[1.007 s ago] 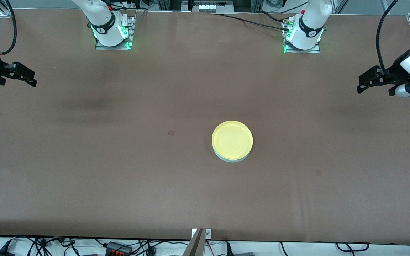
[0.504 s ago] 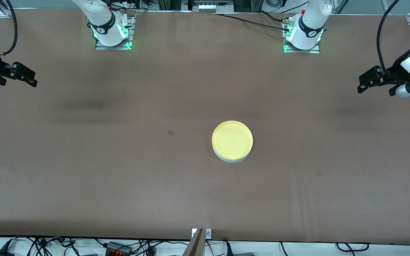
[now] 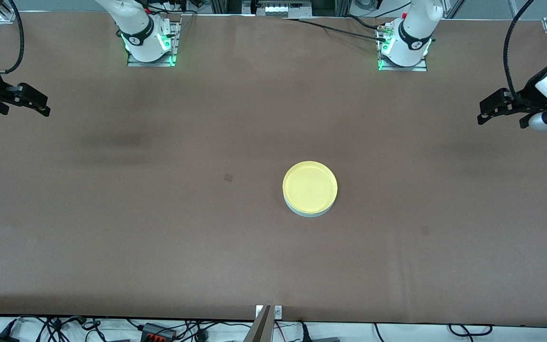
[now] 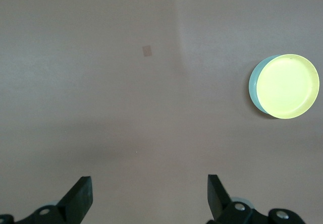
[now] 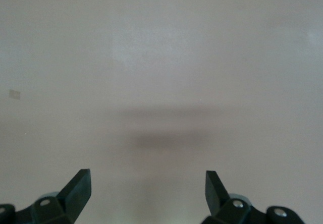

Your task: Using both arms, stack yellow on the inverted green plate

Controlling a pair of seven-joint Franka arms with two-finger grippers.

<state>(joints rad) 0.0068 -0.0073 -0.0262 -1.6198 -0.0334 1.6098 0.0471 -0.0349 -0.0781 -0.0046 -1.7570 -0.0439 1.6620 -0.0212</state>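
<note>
While yellow (image 3: 310, 186) sits on green plate (image 3: 309, 212), left gripper (image 3: 491, 110) & right gripper (image 3: 33, 101) hang wide, empty, over table ends.

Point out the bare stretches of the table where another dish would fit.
Only the yellow plate, stacked on the green plate, occupies the table. Bare brown surface rings it: toward the right arm's end, toward the left arm's end, nearer the front camera, and up to the arm bases. Both open end effectors, left and right, hang over the table's ends.
</note>
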